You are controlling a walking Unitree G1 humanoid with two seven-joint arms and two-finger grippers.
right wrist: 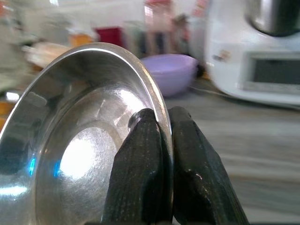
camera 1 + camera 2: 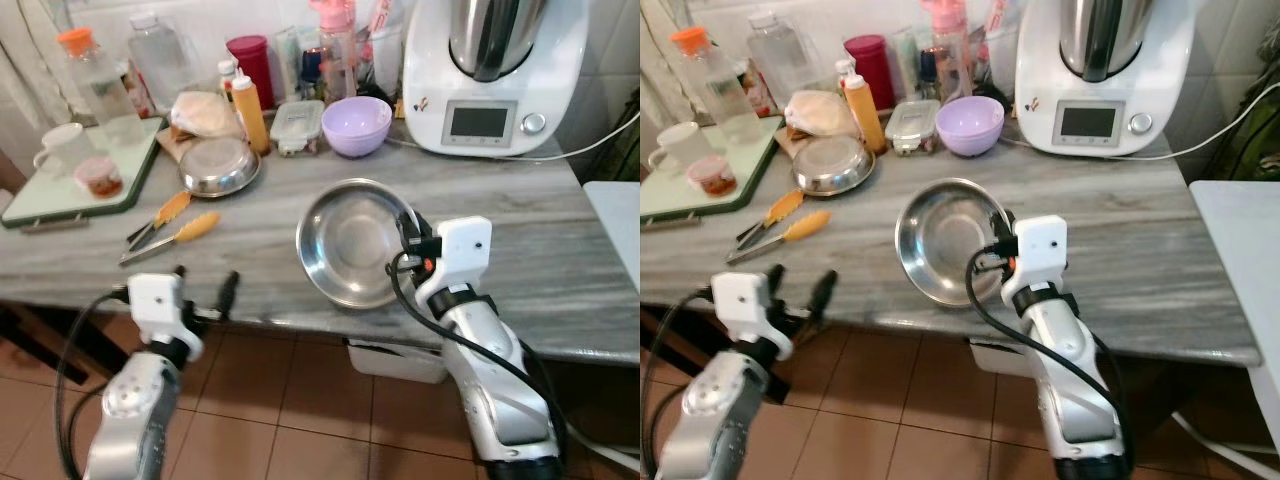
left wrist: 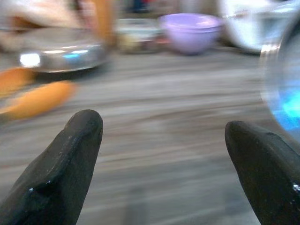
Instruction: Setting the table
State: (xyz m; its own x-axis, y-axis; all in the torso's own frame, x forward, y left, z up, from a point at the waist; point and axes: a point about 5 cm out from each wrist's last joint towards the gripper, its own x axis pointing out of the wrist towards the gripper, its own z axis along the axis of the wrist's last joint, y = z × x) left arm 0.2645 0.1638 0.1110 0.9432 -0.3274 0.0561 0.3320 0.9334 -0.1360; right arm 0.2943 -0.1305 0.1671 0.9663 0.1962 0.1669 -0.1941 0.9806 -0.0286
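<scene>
With right gripper [image 1: 165, 140] pinching the round shiny steel bowl [image 2: 350, 245] by its rim, tilted above grey counter [image 2: 520, 250], left gripper [image 3: 164, 154] spread w/ nothing; setting barely begun.

steel bowl [image 2: 350, 245] silver | counter [image 2: 560, 250] grey-streaked marble | small bowl [image 2: 356, 125] lilac | tongs [image 2: 175, 228] orange | fingers [image 1: 140, 159] black

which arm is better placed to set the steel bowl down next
Right. The right claw is already pinched on the rim of the round shiny steel bowl; the left claw hangs open at the grey marble counter edge.
</scene>
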